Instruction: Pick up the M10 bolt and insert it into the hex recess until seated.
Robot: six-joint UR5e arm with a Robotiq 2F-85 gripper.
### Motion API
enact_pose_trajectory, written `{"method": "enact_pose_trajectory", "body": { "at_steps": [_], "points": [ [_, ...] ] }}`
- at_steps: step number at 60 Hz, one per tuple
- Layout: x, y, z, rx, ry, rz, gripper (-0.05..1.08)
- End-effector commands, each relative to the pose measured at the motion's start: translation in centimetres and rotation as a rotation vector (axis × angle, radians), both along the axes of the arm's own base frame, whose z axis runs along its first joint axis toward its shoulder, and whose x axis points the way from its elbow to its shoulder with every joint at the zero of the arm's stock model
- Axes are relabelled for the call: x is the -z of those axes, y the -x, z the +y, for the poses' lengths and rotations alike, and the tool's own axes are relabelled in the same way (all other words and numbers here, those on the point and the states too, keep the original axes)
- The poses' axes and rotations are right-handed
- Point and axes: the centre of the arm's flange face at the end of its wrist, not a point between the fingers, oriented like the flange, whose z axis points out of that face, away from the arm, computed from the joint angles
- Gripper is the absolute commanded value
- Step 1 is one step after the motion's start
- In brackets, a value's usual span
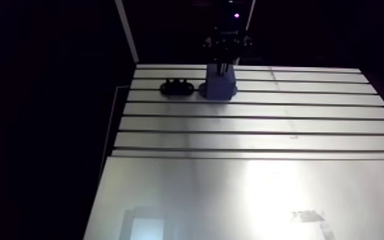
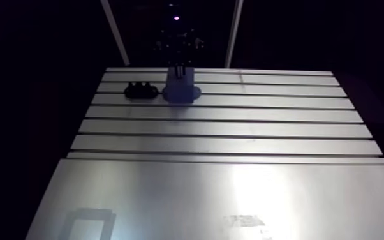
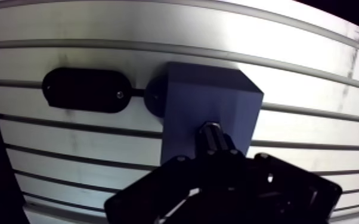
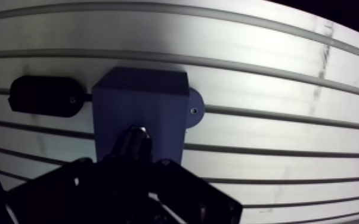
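Wrist view: I am holding the M10 bolt [image 3: 215,136] in my end effector [image 3: 214,159], whose fingers are closing narrowly around the bolt's lower part. Its free end is pointing at the top face of the blue block [image 3: 217,89] standing on the slotted bench [image 3: 313,77]. The bolt is hanging directly over the block, and I cannot tell whether it is touching. The hex recess is hiding beneath the bolt and my own dark fingers, so I am not seeing it. A black oval plate [image 3: 86,89] is lying just beside the block, on the same slot.

I am judging the bolt to be a small, dense, fully rigid piece of metal. It will not flex or crush, but it is smooth enough to twist or slide in a loose pinch. The shank is looking like the sensible place to grip, squarely across it and clear of the leading end, so that end is staying free to enter. Because nothing here is giving way, I am expecting any tilt or mismatch of the hex flats to jam rather than settle.
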Motion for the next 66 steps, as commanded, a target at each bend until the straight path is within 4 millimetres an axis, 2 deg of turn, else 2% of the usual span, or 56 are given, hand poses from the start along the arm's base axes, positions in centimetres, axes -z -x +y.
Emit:
{"method": "enact_pose_trajectory", "body": {
  "at_steps": [1,37,66],
  "points": [
    [0.0,0.0,0.0,0.000,0.000,0.001,1.08],
    [0.4,-0.2,0.0,0.000,0.000,-0.007,1.08],
    [-1.0,0.1,-0.3,-0.006,0.003,0.014,1.08]
  ]
}}
